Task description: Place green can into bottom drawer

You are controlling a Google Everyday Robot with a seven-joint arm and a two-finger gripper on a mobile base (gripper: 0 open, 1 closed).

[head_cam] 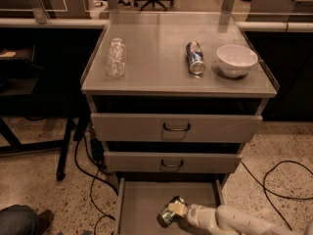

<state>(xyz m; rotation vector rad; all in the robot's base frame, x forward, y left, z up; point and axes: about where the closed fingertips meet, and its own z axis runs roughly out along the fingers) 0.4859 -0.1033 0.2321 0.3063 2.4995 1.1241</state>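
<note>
Held a small green aluminium drink can [165,217] fast in the closed two-finger gripper [175,210], within the walls of the pulled-out grey bottom metal drawer [142,203] — can tilted, long axis slanting, just left of the white wrist.

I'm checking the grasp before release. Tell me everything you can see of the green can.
The green can is small and metallic, green with pale markings. It is tilted over the grey floor of the open bottom drawer. The hand, reaching in from the lower right, is closed on it. Whether it touches the floor is unclear.
</note>
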